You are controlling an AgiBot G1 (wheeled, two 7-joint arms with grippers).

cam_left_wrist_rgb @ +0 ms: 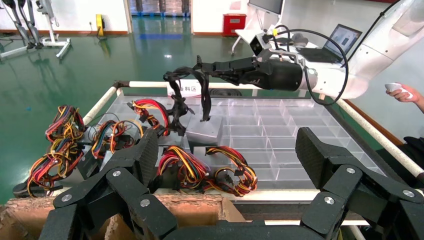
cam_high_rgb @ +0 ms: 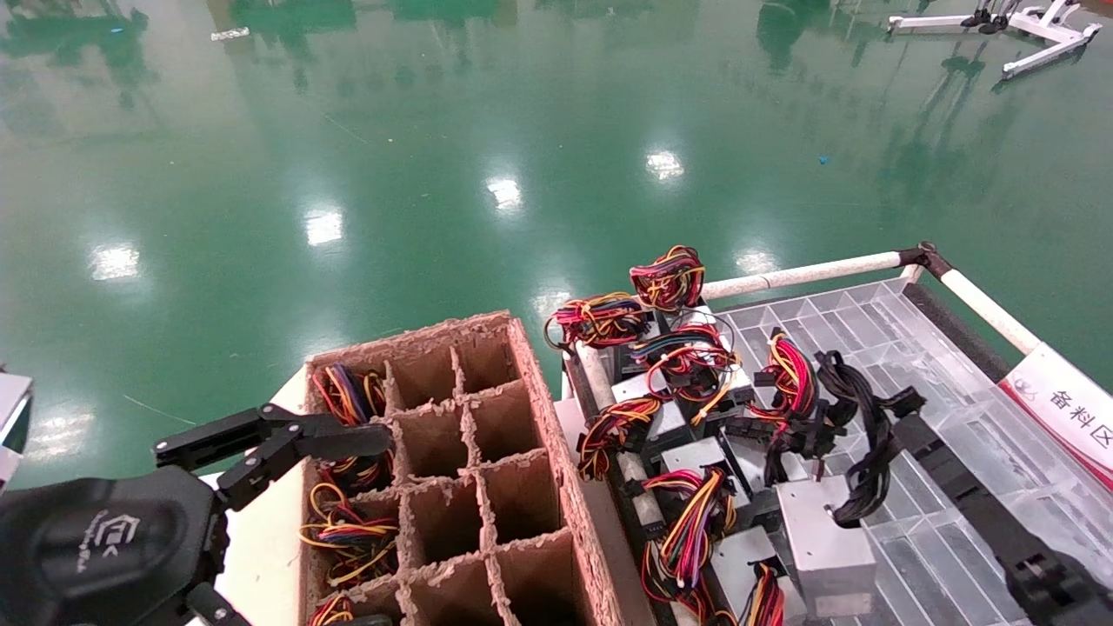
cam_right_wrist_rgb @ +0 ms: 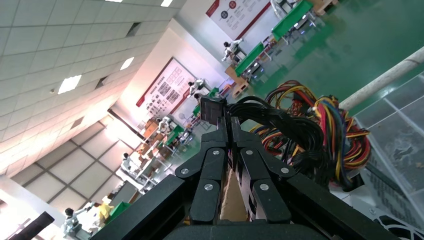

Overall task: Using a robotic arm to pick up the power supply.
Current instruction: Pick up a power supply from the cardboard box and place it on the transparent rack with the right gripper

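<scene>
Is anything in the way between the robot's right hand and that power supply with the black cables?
Nothing visible: the right hand is already shut on the black cables of the power supply.

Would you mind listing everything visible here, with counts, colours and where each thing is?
power supply: one, plain grey box, on the clear tray, near edge; its black cables rise toward the right gripper.
other power supplies: several (exact count unclear), grey boxes with red, yellow and orange wires, piled on the tray's left side.
tray: one, clear plastic grid, on a white-railed cart to the right.
cardboard crate: one, brown, divided into cells, left of the tray; coloured wire bundles fill its left column.
sign: one, white with red edge, on the cart's right rail.
floor: green, glossy.
left gripper: black, open, over the crate's left edge.
right gripper: black, on a white arm, shut on the black cables.
</scene>
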